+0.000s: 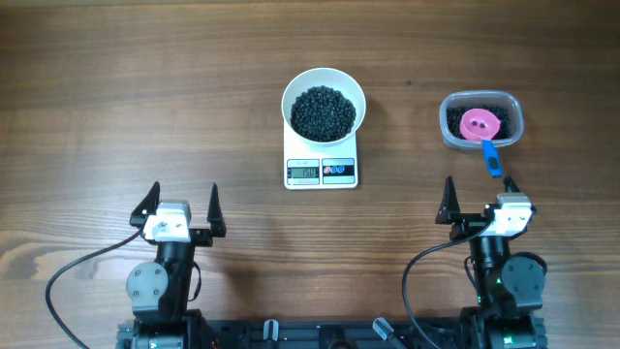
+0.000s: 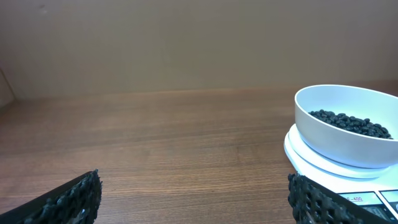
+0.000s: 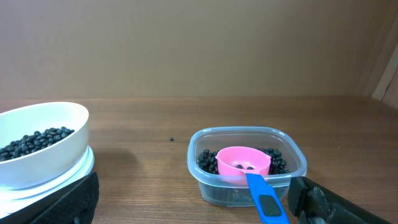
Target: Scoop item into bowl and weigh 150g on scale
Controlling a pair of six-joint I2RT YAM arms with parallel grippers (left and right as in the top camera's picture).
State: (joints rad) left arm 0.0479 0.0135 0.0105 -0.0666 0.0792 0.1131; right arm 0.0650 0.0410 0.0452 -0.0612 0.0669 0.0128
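A white bowl (image 1: 324, 103) (image 2: 348, 124) (image 3: 38, 144) heaped with black beans (image 1: 324, 111) stands on the white scale (image 1: 322, 170), whose display is lit. To the right, a clear tub (image 1: 481, 121) (image 3: 246, 165) holds more black beans and a pink scoop (image 1: 480, 123) (image 3: 244, 163) with a blue handle (image 1: 491, 157) (image 3: 264, 199) sticking out toward me. My left gripper (image 1: 182, 205) (image 2: 193, 199) is open near the front edge, left of the scale, with nothing between its fingers. My right gripper (image 1: 477, 197) (image 3: 193, 202) is open just in front of the tub, its right finger near the handle's end.
A single stray bean (image 3: 171, 139) lies on the wooden table (image 1: 145, 97) between bowl and tub. Black cables loop from both grippers back toward the front edge.
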